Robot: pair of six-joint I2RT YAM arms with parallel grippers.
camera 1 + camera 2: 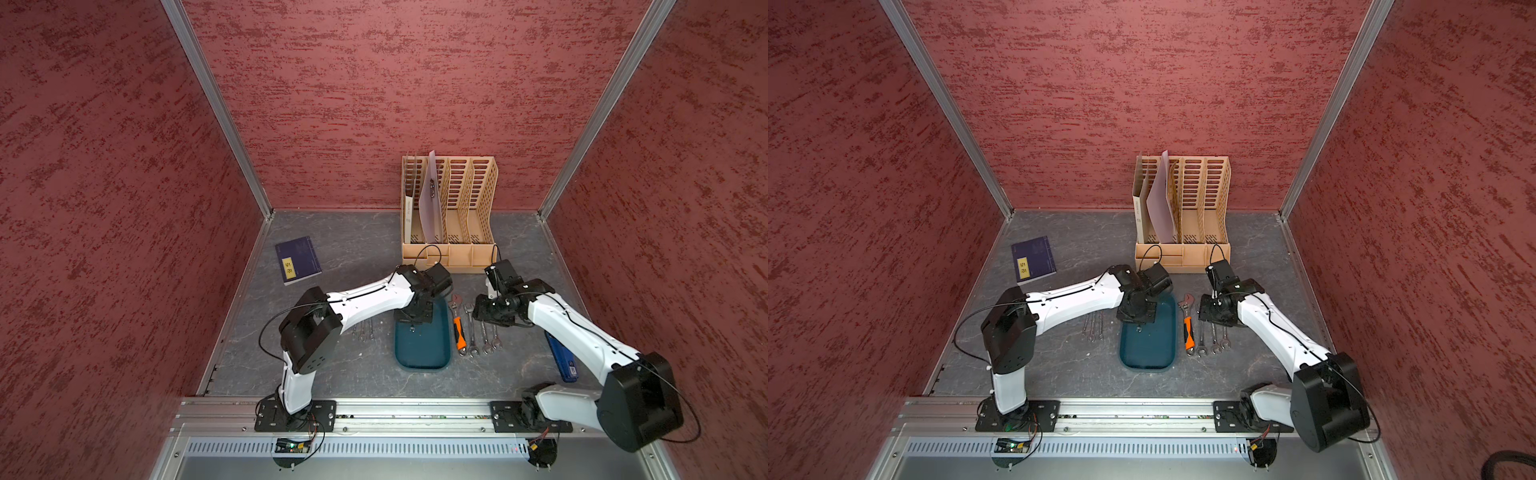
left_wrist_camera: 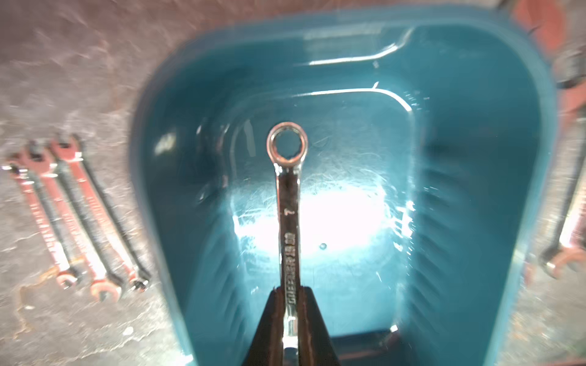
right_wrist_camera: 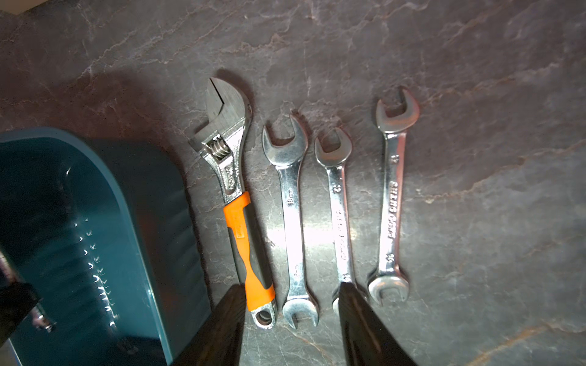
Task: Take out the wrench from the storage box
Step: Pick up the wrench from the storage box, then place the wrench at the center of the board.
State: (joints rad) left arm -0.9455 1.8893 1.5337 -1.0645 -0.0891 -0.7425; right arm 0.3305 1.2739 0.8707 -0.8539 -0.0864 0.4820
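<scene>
So, going L to R: a dark blue notebook (image 1: 298,260) with a yellow label lies flat on the grey desk (image 1: 332,374) at the far left, well apart from everything else. Next, 3 small wrenches (image 2: 69,221) lie side by side on the desk just left of the storage box (image 1: 424,357), not touching it afaict.

The storage box sits about mid-desk, long side running front to back. The left hand (image 2: 290,294) is over its far half, fingers pressed together and pinching the wrench (image 2: 288,206) by 1 end of the shaft. The wrench's ring end sticks out away from the hand, over the inside of the box. Wrist view is pretty blurry, so I can't tell if the ring end touches the box floor or hangs clear of it. Either way the wrench is within the box's outline, not out on the desk.

Just right of the box lies an adjustable wrench w/ an orange grip (image 3: 237,221), then 3 open-end wrenches (image 3: 341,221) in a neat row, all parallel and flat on the desk. The right hand (image 3: 291,291) hovers over that row, fingers spread, nothing between them.

Further right, a flat blue thing (image 1: 562,357) lies partly under the right arm; can't make out what it is. At the back, behind both hands, stands a tan slotted file organizer (image 1: 449,255) w/ a couple of folders in its left slots.
</scene>
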